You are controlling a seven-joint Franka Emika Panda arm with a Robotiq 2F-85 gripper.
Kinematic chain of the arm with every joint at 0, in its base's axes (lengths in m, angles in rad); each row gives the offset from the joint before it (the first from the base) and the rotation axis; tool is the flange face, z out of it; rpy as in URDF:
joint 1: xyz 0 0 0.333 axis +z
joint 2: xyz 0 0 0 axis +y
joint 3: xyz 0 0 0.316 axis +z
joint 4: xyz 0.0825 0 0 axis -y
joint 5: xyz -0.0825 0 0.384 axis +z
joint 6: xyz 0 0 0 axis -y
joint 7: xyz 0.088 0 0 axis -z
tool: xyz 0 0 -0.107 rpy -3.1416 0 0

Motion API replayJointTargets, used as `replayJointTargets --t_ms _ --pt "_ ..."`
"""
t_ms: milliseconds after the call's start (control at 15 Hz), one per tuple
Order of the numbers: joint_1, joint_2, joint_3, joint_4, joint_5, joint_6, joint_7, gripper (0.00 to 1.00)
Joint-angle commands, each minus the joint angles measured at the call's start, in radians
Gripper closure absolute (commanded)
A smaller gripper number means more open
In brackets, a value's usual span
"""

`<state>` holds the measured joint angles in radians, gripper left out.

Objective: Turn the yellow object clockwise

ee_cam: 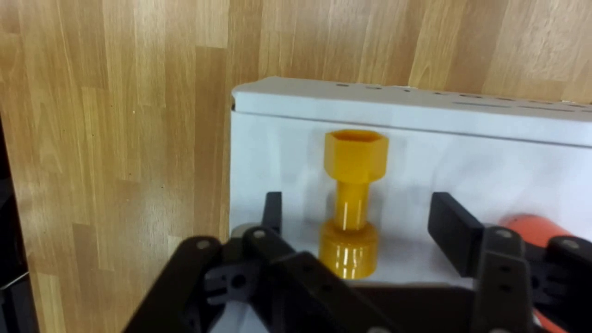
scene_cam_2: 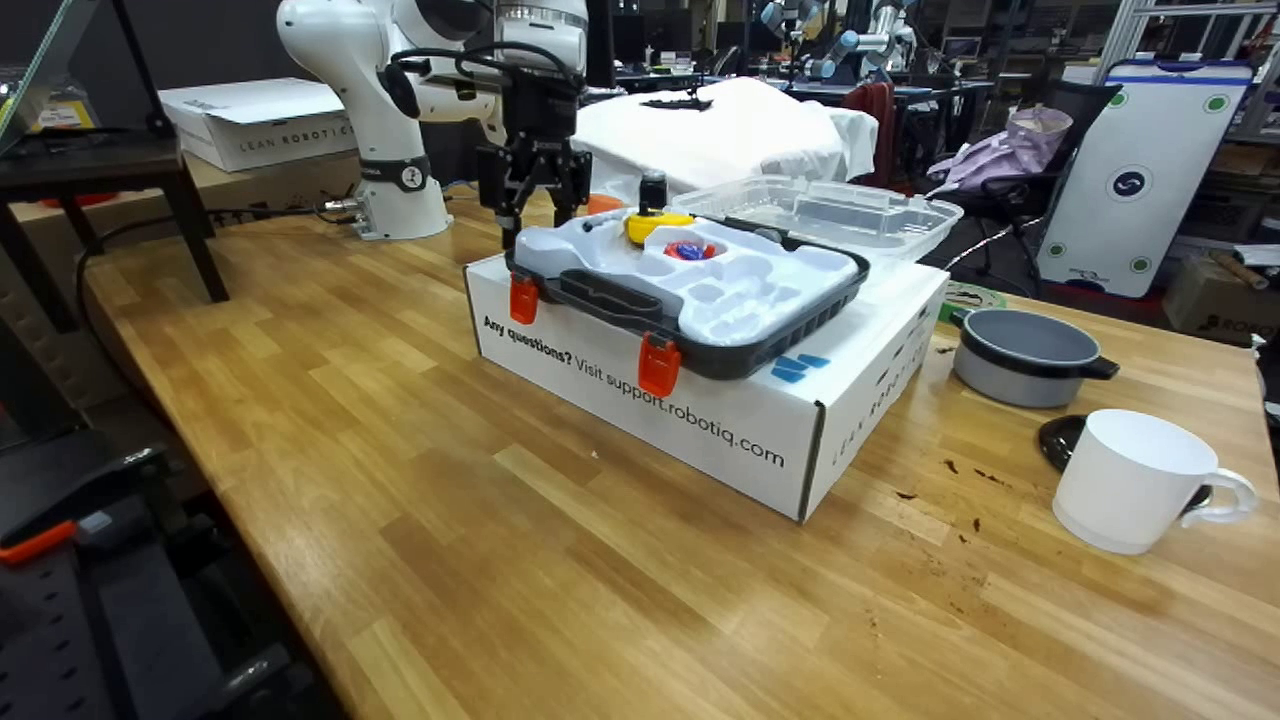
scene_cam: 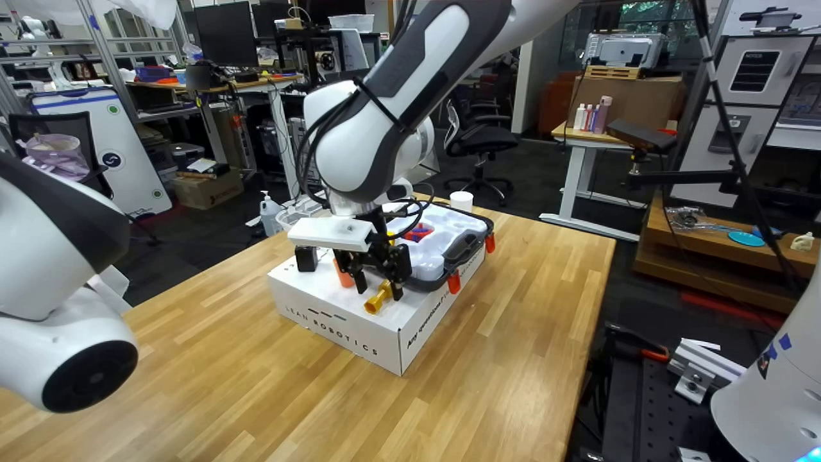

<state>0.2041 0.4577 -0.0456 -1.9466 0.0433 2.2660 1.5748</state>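
The yellow object (ee_cam: 351,203) is a short spool-like piece with a hexagonal hollow head, a thin shaft and a round end. It lies on its side on the white box (ee_cam: 296,180), its hex head toward the box's edge. It also shows in an exterior view (scene_cam: 377,299), near the box's corner. It is hidden in the view from the tray's side. My gripper (ee_cam: 359,208) is open, with one finger on each side of the yellow object and gaps to both. In both exterior views the gripper (scene_cam: 380,290) (scene_cam_2: 537,215) points down over the box.
A black-rimmed tray (scene_cam_2: 600,310) with a white insert lies on the box beside the gripper. An upright orange piece (scene_cam: 344,274) and a black block (scene_cam: 306,258) stand near it. A white mug (scene_cam_2: 1130,480), a grey pot (scene_cam_2: 1030,360) and a clear bin (scene_cam_2: 830,210) surround the box.
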Motion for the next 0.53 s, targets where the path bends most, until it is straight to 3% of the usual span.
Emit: replayJointTargets --t_ms 0,467 --pt "-0.008 -0.041 0.021 -0.027 -0.007 -0.003 -0.026 0.0" --pt "-0.011 -0.195 0.048 -0.163 -0.004 0.029 -0.074 0.0"
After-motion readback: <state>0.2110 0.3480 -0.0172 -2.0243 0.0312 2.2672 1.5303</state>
